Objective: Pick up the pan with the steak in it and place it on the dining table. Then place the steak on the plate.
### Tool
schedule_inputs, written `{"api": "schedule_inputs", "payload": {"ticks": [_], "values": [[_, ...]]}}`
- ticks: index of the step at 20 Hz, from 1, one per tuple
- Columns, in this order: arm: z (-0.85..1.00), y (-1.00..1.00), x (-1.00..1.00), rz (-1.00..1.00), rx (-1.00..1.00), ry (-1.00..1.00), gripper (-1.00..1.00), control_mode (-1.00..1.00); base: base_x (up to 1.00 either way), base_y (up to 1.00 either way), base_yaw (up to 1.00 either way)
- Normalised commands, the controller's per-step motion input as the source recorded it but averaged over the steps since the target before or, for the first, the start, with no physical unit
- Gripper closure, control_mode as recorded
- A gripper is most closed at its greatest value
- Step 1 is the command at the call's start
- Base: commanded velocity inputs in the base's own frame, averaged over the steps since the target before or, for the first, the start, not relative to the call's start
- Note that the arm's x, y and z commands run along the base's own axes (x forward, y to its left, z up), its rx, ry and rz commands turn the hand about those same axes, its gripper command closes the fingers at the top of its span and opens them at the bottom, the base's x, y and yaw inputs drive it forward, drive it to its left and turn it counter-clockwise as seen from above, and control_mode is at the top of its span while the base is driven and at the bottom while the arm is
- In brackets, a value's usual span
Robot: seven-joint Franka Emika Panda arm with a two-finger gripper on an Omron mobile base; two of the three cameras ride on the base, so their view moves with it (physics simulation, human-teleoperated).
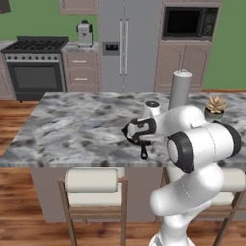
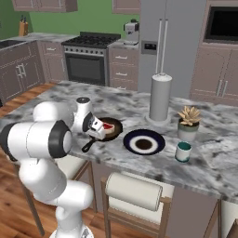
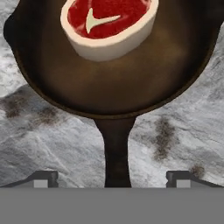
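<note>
The dark pan (image 3: 113,83) rests on the marbled dining table (image 3: 39,144), with the red steak (image 3: 109,26) lying in it toward the far side. My gripper (image 3: 111,180) is open. Its two fingertips stand on either side of the pan's short handle (image 3: 116,148) without touching it. From the right base view the pan (image 2: 111,130) and steak (image 2: 108,125) sit just left of the dark-rimmed plate (image 2: 144,142), and my gripper (image 2: 97,132) hovers over the handle end. In the left base view my gripper (image 1: 139,140) hides most of the pan; only its handle (image 1: 144,153) pokes out below.
A tall grey cylinder (image 2: 160,97), a potted succulent (image 2: 188,122) and a teal cup (image 2: 183,151) stand on the table right of the plate. Padded stools (image 2: 132,190) (image 1: 91,181) line the near edge. Stove (image 1: 36,65) and fridge are along the back wall.
</note>
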Motion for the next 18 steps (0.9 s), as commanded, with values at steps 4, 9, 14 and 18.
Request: {"api": "schedule_inputs", "payload": {"ticks": [4, 9, 14, 18], "values": [[0.51, -0.08, 0.00, -0.03, 0.04, -0.07, -1.00, -1.00, 0.00, 0.00, 0.00], [0.36, -0.13, 0.01, -0.03, 0.05, -0.10, -1.00, -1.00, 0.00, 0.00, 0.00], [0.05, -0.17, 0.31, -0.07, 0.00, -0.09, -1.00, -1.00, 0.00, 0.00, 0.00], [0.00, -0.18, 0.47, -0.08, 0.00, -0.01, -1.00, -1.00, 0.00, 0.00, 0.00]]}}
